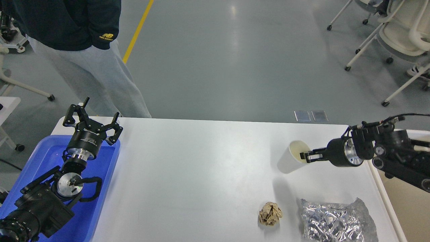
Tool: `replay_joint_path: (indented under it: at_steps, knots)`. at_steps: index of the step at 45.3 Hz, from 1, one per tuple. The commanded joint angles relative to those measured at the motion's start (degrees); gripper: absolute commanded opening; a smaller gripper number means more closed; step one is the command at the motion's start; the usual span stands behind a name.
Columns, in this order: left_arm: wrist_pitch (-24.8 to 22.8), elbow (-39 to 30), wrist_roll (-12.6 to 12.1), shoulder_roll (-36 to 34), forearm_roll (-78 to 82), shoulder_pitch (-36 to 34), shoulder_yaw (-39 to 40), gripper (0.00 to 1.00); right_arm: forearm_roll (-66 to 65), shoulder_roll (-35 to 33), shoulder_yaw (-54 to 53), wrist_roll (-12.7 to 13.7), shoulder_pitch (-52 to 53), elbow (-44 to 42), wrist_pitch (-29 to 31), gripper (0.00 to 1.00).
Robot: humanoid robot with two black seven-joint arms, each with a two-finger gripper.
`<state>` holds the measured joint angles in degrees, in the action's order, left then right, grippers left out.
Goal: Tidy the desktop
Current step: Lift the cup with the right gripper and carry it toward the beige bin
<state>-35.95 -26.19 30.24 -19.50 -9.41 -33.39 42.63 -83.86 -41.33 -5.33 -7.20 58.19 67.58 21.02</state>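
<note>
The white desktop [201,174] fills the middle of the head view. My right gripper [305,156] is shut on the rim of a white paper cup [289,160], which hangs tilted above the right part of the desktop with its shadow below it. A crumpled brown paper ball [270,213] and a crumpled silver foil bag [337,220] lie near the front right edge. My left gripper [91,116] is open and empty above the far end of the blue tray [104,181] at the left.
A cream-white bin [408,201] stands at the desktop's right edge, under my right arm. A person [84,50] in grey trousers stands behind the far left corner. Office chairs [396,37] are at the back right.
</note>
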Motion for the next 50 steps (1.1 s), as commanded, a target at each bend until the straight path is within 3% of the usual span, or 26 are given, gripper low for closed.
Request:
replay_joint_path:
  at_steps: [1, 14, 24, 38, 50]
  knots:
    - [0.0, 0.0, 0.0, 0.0, 0.0, 0.0, 0.0, 1.0, 1.6, -9.7, -1.0, 0.3, 7.0, 8.7, 3.6, 0.0]
    - [0.0, 0.0, -0.1, 0.0, 0.0, 0.0, 0.0, 1.0, 4.1, -15.3, -4.6, 0.7, 13.4, 12.8, 11.1, 0.0]
    - [0.0, 0.0, -0.1, 0.0, 0.0, 0.0, 0.0, 1.0, 4.1, -16.2, -4.7, 0.7, 14.5, 13.2, 11.4, 0.0]
    - [0.0, 0.0, -0.1, 0.0, 0.0, 0.0, 0.0, 1.0, 5.6, -20.6, -4.7, 0.6, 11.8, 10.7, 8.1, 0.0]
    - [0.0, 0.0, 0.0, 0.0, 0.0, 0.0, 0.1, 1.0, 20.4, -24.8, -4.5, 0.0, 7.7, 2.2, 2.8, 0.0]
